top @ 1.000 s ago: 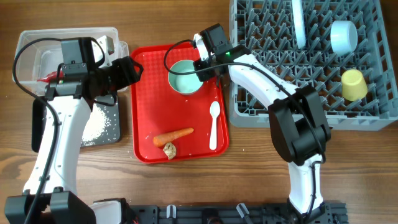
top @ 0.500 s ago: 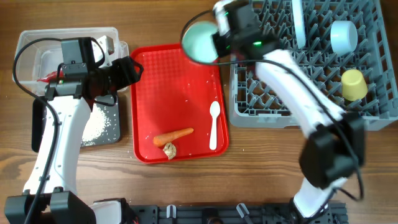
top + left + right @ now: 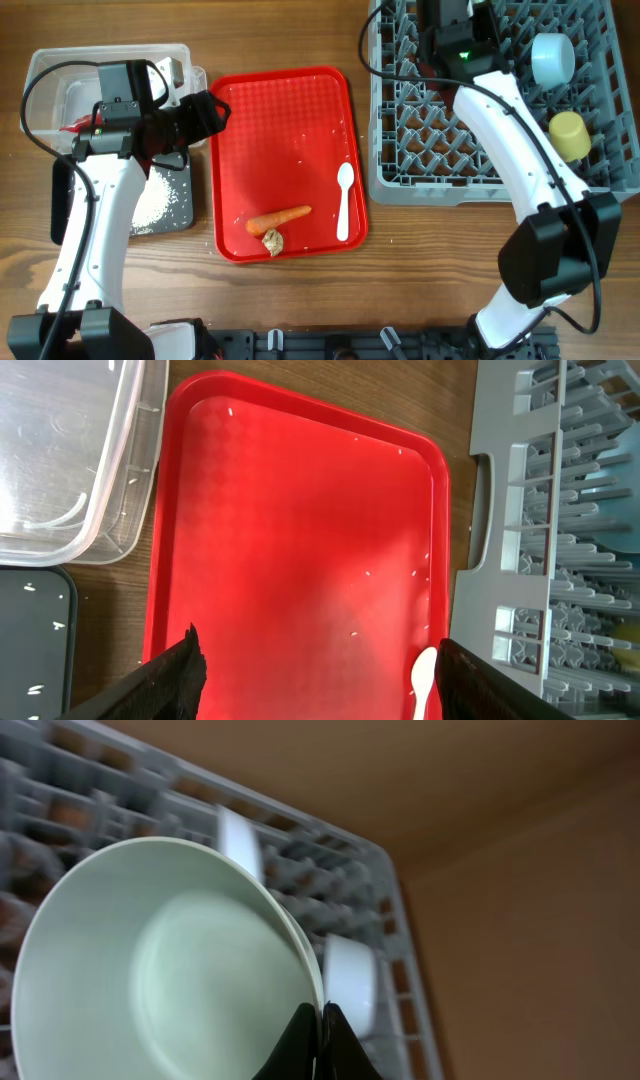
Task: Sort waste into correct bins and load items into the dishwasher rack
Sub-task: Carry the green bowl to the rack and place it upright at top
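The right end effector (image 3: 320, 1022) is pinching the rim of the green bowl (image 3: 180, 980). The fingers are pressed tight on the thin edge. The bowl hangs tipped on its side over the grey rack (image 3: 400, 170). From above, the arm hides the bowl.

A blue cup (image 3: 552, 58) and a yellow cup (image 3: 568, 135) sit in the rack.

The green bowl looks light, hard and smooth. I think it could slip or swing, since only its edge is held. The rim looks like the best place to hold it. It should go down gently between the pegs.

The left end effector (image 3: 320, 680) is spread wide and holds nothing. It hangs over the red tray (image 3: 330, 100), near the clear tub (image 3: 45, 70).

On the red tray lie a carrot (image 3: 280, 217), a small brown lump (image 3: 272, 241) touching it, and a white spoon (image 3: 344, 200) near the right side. A few rice grains (image 3: 368, 572) are on the tray too.

The carrot looks firm, so a grip across its middle should work. The lump looks small and may crumble. The spoon is thin and lies flat, so it may be hard to lift. The handle looks like the best spot to grab.

More rice lies in the black tray (image 3: 58, 200) on the counter (image 3: 300, 30). A red wrapper (image 3: 80, 125) is in the tub.
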